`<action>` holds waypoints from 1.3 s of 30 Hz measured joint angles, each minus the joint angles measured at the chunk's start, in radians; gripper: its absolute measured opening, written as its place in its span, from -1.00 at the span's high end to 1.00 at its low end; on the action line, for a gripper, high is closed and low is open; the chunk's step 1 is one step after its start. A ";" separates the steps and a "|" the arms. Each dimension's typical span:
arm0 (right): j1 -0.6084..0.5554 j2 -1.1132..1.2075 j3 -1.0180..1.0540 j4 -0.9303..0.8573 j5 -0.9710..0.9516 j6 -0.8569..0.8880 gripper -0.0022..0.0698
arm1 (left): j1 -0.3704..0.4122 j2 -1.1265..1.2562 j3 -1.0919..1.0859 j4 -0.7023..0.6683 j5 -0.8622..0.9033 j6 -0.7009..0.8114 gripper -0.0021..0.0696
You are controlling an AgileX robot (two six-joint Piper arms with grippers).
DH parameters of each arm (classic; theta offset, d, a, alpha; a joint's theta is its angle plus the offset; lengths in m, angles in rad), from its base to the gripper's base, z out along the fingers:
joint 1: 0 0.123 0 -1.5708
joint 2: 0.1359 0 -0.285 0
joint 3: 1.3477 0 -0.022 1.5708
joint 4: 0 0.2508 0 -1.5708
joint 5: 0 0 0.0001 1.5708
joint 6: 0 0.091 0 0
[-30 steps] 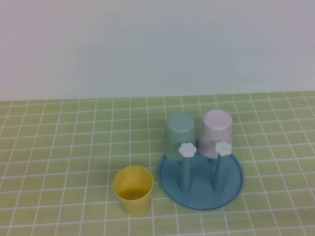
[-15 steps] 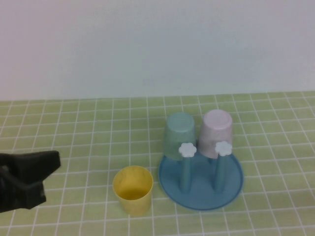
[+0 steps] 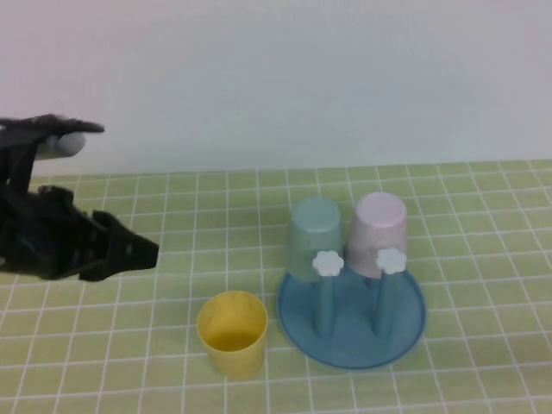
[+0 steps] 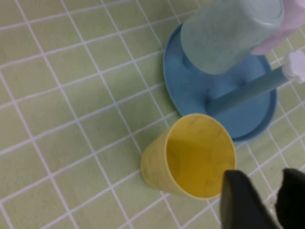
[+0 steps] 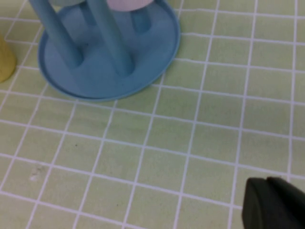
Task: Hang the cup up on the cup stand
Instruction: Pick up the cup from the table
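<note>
Covering the whole scene, the green tiled table [image 3: 129, 345] carries everything, and the left arm [image 3: 52, 241] reaches in over its left side, raised above the surface. Next in size, the cup stand [image 3: 405, 332] sits right of centre, with a pale teal-green cup [image 3: 312, 237] and a pale pink cup [image 3: 379, 231] already upended on its rear posts; two front posts, each capped by a white flower knob [image 3: 328, 263], stand free. The cup [image 3: 233, 332], yellow and upright with its mouth open, rests on the table just beside the stand's left edge, apparently not touching it. The left gripper [image 3: 129, 253] hangs well to the cup's left and higher up; in the left wrist view its two dark fingers [image 4: 240, 200] show a gap between them, so the jaws stand parted with nothing held, near the cup's rim. The right gripper [image 5: 274, 205] is out of the high view and shows only as a dark tip over bare tiles near the stand, its jaws pressed together and empty.

Judging by this, the step in hand is the approach to the cup. Doing it well likely means descending with one finger inside the rim and one outside, clamping the wall on the side away from the stand, then inverting the cup squarely over the nearer free post without knocking the teal-green cup
</note>
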 joint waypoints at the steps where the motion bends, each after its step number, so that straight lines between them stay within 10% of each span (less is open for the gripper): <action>1: 0.000 0.000 0.000 0.011 0.000 -0.012 0.95 | 0.000 0.026 -0.018 0.000 0.007 0.000 -0.07; 16: 0.000 0.000 0.000 0.036 0.000 -0.035 0.95 | -0.279 0.280 -0.185 0.525 -0.052 -0.332 -0.25; 23: 0.000 0.000 0.000 0.037 0.000 -0.035 0.95 | -0.352 0.346 -0.185 0.556 -0.114 -0.361 -0.21; 39: 0.000 0.002 0.000 0.039 -0.004 -0.053 0.95 | -0.358 0.466 -0.185 0.573 -0.133 -0.411 0.51</action>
